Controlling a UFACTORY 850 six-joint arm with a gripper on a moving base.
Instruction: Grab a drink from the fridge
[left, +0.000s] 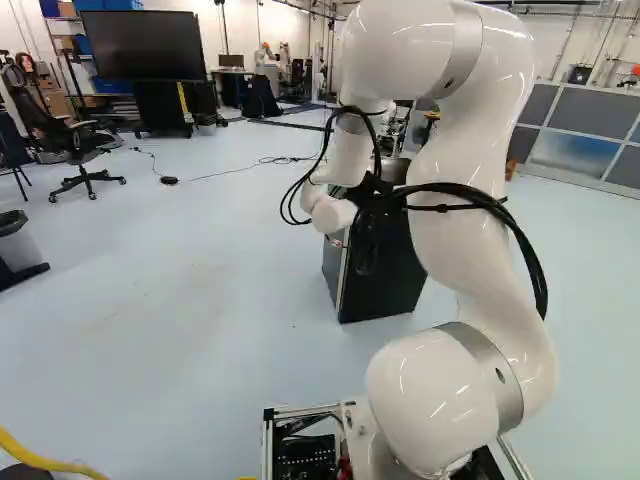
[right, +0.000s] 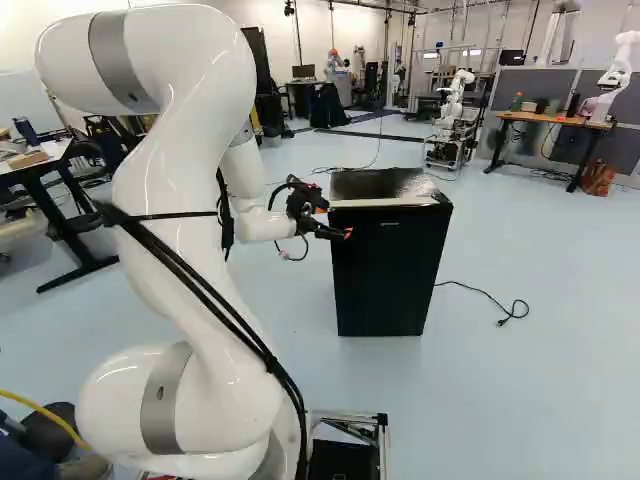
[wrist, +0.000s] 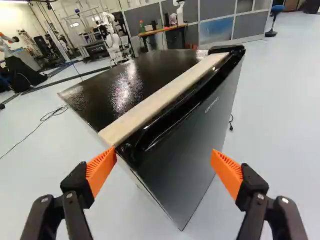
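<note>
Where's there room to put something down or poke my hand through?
The glossy top of the small black fridge looks bare behind the pale strip. There's a gap between the open black gripper's orange-padded fingers, but better keep hands out. It's crowded beside the fridge, where the gripper and white arm are.

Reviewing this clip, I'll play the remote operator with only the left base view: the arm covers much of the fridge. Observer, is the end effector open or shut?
Observer: Open. In the wrist view, the end effector has its orange pads well apart, nothing gripped between them.

Operator: What runs along the front edge of the fridge's top?

Observer: The wrist view shows a pale strip between the glossy dark top of the fridge and its door.

Operator: Anything on the floor that my arm hides?

Observer: Yes. The right base view shows a cable right of the fridge, ending in a plug.
</note>
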